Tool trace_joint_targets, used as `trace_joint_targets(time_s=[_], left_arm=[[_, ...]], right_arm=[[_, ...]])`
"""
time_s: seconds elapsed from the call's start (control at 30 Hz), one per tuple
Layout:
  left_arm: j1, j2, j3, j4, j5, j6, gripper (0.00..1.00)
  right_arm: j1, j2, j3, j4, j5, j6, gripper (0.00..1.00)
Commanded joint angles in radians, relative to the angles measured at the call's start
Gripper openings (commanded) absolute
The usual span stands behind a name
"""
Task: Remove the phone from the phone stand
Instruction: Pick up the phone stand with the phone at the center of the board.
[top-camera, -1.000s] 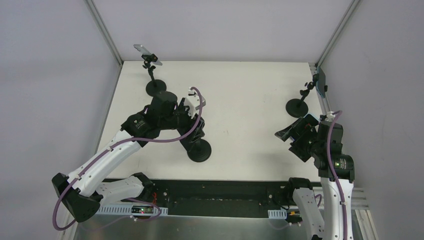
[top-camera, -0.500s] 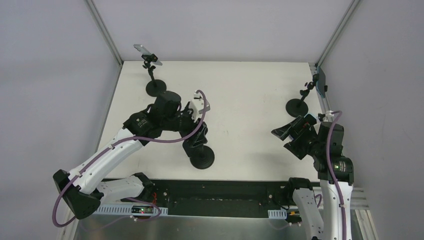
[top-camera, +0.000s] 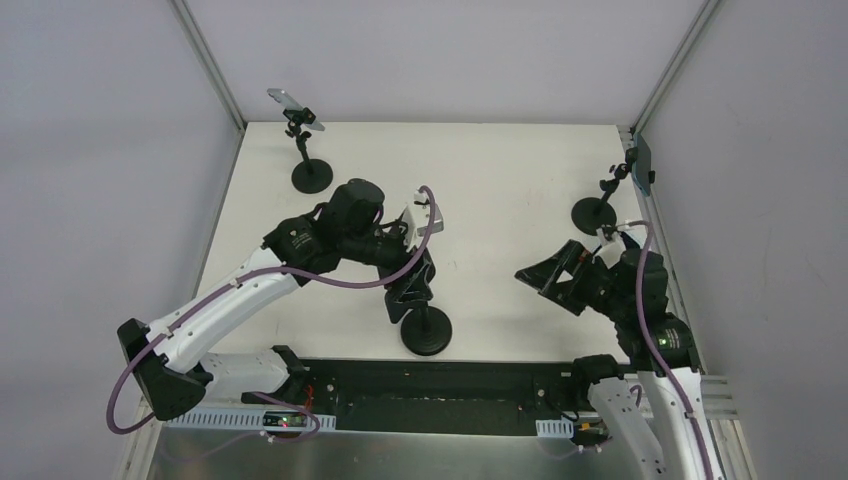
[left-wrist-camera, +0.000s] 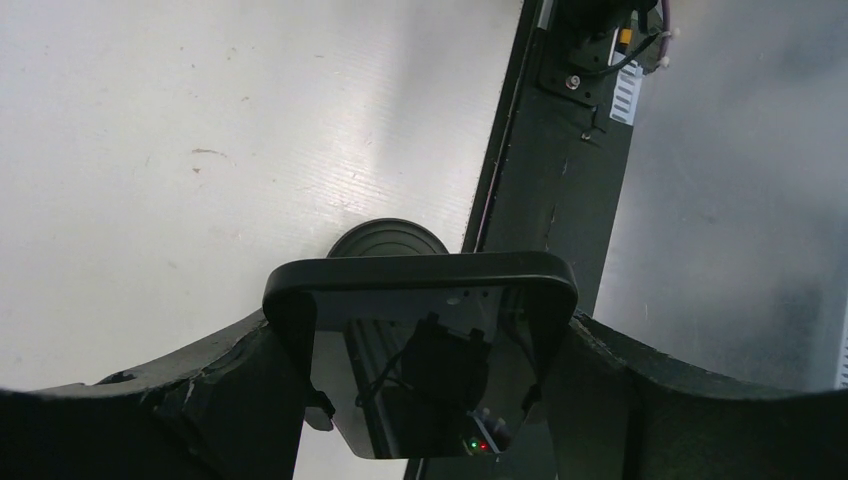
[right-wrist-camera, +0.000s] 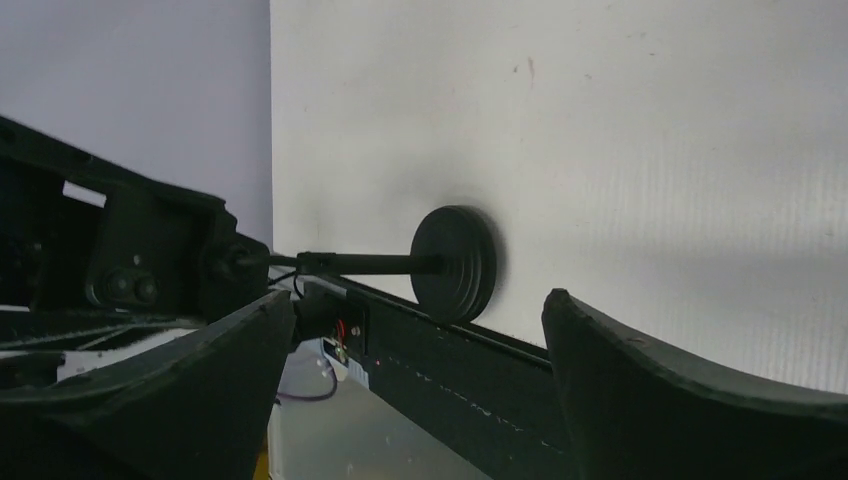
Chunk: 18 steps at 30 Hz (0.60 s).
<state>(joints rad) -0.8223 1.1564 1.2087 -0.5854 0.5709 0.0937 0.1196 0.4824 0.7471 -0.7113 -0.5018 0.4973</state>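
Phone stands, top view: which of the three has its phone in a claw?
The near-centre stand, by the front edge: the left claw grips its phone. The far-left stand and the far-right stand have no claw on theirs.

White table (top-camera: 500, 180), phone stand (top-camera: 427, 331), left rear stand (top-camera: 311, 177), right rear stand (top-camera: 594, 212)

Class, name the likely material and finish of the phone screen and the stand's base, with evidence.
Phone screen: likely glass, glossy; it mirrors dark shapes and small coloured lights. Stand's base: matte black disc with concentric rings; plastic or painted metal, hard to tell.
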Motion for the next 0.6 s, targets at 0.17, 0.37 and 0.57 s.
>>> trace_joint_targets(time_s=[0.17, 0.37, 0.57], left_arm=[[-0.044, -0.090, 0.049, 0.065, 0.100, 0.074, 0.00], [-0.047, -0.174, 0.046, 0.066, 0.247, 0.184, 0.00], [-0.049, -0.256, 0.026, 0.067, 0.427, 0.337, 0.00]], right_arm=[[0.410, -0.040, -0.065, 0.320, 0.185, -0.011, 0.95], [0.564, -0.034, -0.074, 0.362, 0.260, -0.070, 0.94], [0.621, -0.031, -0.058, 0.325, 0.322, -0.110, 0.94]])
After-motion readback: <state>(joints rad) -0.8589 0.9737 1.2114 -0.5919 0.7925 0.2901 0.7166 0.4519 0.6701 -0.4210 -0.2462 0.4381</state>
